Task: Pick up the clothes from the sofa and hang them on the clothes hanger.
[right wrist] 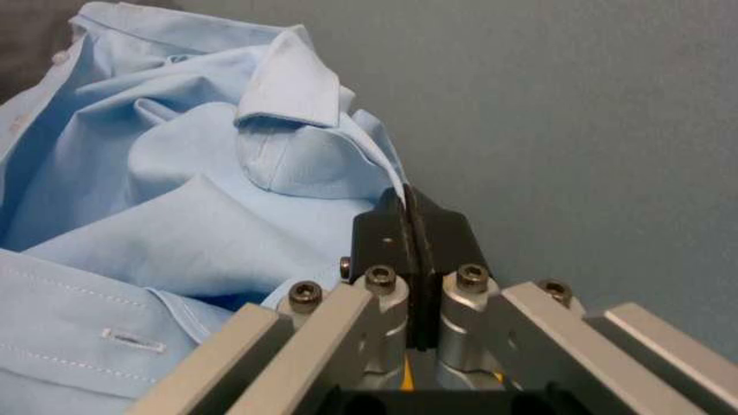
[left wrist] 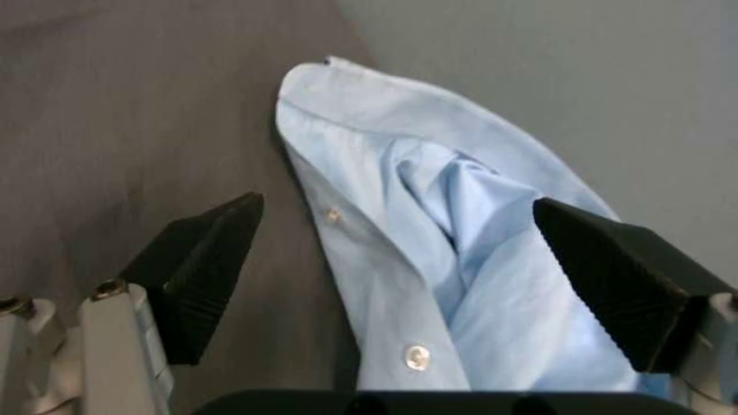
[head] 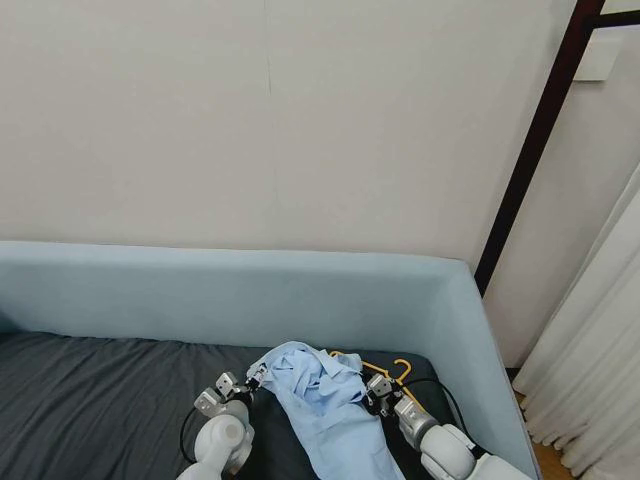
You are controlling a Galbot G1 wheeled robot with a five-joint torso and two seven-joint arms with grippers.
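Observation:
A light blue shirt (head: 322, 398) lies crumpled on the sofa's dark grey seat (head: 100, 400), close to the right armrest. A yellow hanger (head: 398, 371) pokes out beside it, hook up. My left gripper (head: 250, 381) sits at the shirt's left edge. It is open (left wrist: 403, 268), with the buttoned shirt front (left wrist: 461, 259) between its black pads (left wrist: 207, 268). My right gripper (head: 376, 392) is at the shirt's right side, shut (right wrist: 410, 226) on a thin edge of the shirt (right wrist: 207, 190) just below the collar (right wrist: 289, 86). A sliver of yellow shows under its fingers.
The sofa's pale blue backrest (head: 240, 295) runs behind the shirt and its armrest (head: 480, 360) closes the right side. A dark vertical pole (head: 530, 150) stands against the wall at the right, and white curtains (head: 600, 340) hang beyond it.

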